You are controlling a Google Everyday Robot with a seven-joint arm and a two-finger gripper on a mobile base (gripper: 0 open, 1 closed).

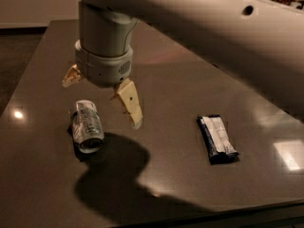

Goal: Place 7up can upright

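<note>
The 7up can point(86, 126) lies on its side on the dark table point(171, 84), at the left, with its shiny end toward the front. My gripper point(100, 102) hangs just above and slightly behind the can. It is open and empty. One pale finger point(129, 103) points down to the right of the can, and the other finger point(71, 75) sticks out to the left above it. The gripper's shadow point(114, 170) falls on the table in front of the can.
A dark blue wrapped bar point(216, 138) lies flat at the right. The large grey arm point(199, 27) crosses the top of the view and hides the back of the table. The table's front edge point(213, 210) runs along the bottom.
</note>
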